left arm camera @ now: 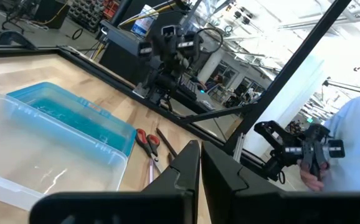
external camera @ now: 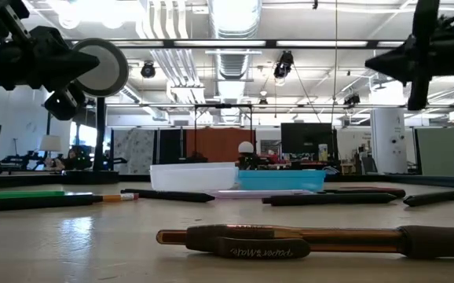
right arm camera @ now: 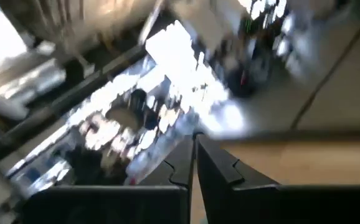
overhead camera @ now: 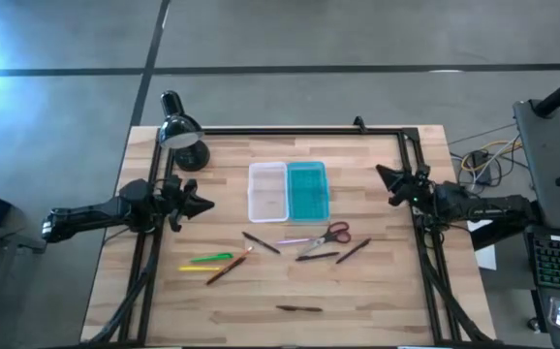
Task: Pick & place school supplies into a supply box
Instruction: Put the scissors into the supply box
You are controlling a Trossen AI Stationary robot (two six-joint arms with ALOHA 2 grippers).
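The supply box (overhead camera: 288,191) lies open mid-table, its clear tray half (overhead camera: 268,191) to the left of its teal lid half (overhead camera: 307,190). Nearer than the box, flat on the wood, lie red-handled scissors (overhead camera: 332,234), a lilac pen (overhead camera: 295,240), dark pens (overhead camera: 261,242) (overhead camera: 353,251), a green pen (overhead camera: 212,258), a yellow one (overhead camera: 195,268) and an orange pencil (overhead camera: 230,265). A dark brown pen (overhead camera: 299,308) rests alone near the near edge. My left gripper (overhead camera: 210,204) hovers shut, left of the box. My right gripper (overhead camera: 378,173) hovers shut, right of the box. Both touch nothing.
A black desk lamp (overhead camera: 181,131) stands at the far left corner. A black frame (overhead camera: 290,129) runs along the far edge and both sides. Bare wood lies between the near pen and the pen cluster. In the left wrist view a person (left arm camera: 354,143) stands beyond the table.
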